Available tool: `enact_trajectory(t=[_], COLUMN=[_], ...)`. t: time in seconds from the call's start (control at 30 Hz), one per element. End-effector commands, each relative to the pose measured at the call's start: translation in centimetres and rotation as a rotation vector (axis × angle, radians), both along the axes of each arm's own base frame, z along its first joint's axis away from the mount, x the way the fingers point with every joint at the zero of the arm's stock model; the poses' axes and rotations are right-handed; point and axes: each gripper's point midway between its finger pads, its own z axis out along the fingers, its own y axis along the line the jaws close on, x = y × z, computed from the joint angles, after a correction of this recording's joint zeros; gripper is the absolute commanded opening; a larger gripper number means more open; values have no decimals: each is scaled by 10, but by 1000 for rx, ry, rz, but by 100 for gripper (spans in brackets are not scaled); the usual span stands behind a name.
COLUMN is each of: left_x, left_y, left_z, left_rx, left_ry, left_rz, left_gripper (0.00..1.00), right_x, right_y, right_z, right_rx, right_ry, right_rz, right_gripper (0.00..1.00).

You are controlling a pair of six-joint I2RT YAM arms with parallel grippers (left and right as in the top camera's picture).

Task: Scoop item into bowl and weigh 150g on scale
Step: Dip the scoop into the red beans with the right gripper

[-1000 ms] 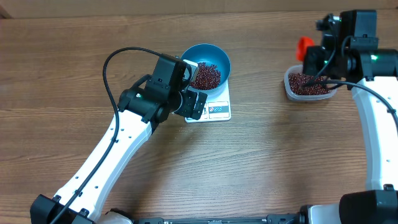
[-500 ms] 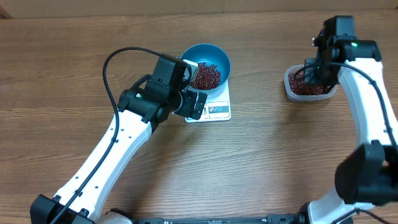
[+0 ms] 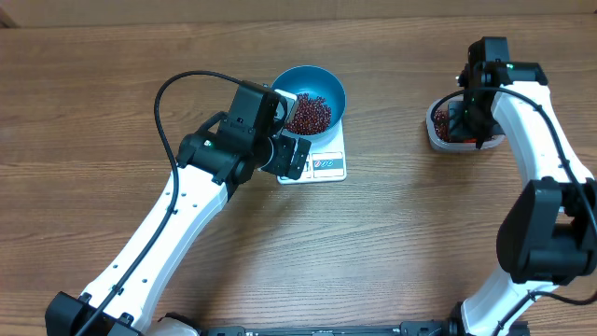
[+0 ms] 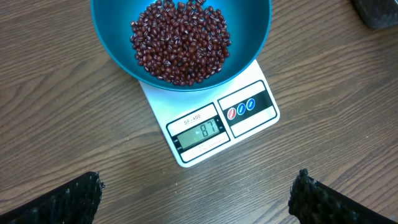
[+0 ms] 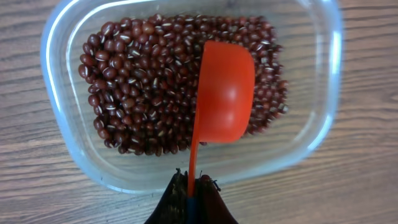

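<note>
The bench [image 3: 420, 233] is matt, grained wood, the bowl [image 4: 111, 40] smooth glossy blue, the scale [image 4: 211, 102] smooth white plastic, the tub [image 5: 261, 158] clear shiny plastic, the scoop [image 5: 224, 93] smooth orange-red plastic, the beans [image 4: 180, 43] faintly glossy.

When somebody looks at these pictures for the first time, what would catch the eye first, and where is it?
The bright blue bowl of dark red-brown beans stands on the white scale, the open left gripper above it. At the right in the overhead view, the right gripper grips an orange-red scoop over a clear tub of the same beans.
</note>
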Motion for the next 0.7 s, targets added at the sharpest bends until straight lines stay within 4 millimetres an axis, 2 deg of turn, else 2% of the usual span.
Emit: enact_trajectory(t=[0.0, 0.23, 0.47, 0.67], left_x=[-2, -2, -2, -2], left_y=[-1, -1, -1, -1], left_z=[3, 3, 3, 3], left_rx=[-3, -3, -3, -3], left_ry=[-9, -9, -9, -9], left_rz=[-22, -22, -22, -22], left_gripper=[100, 100, 100, 100], right_x=[-2, 2, 5, 10], right_y=[16, 42, 46, 49], right_z=[-11, -11, -9, -3], right_rx=[88, 236, 296, 429], right_ry=[31, 9, -11, -55], right_rz=[80, 138, 133, 129], right_gripper=[4, 4, 4, 4])
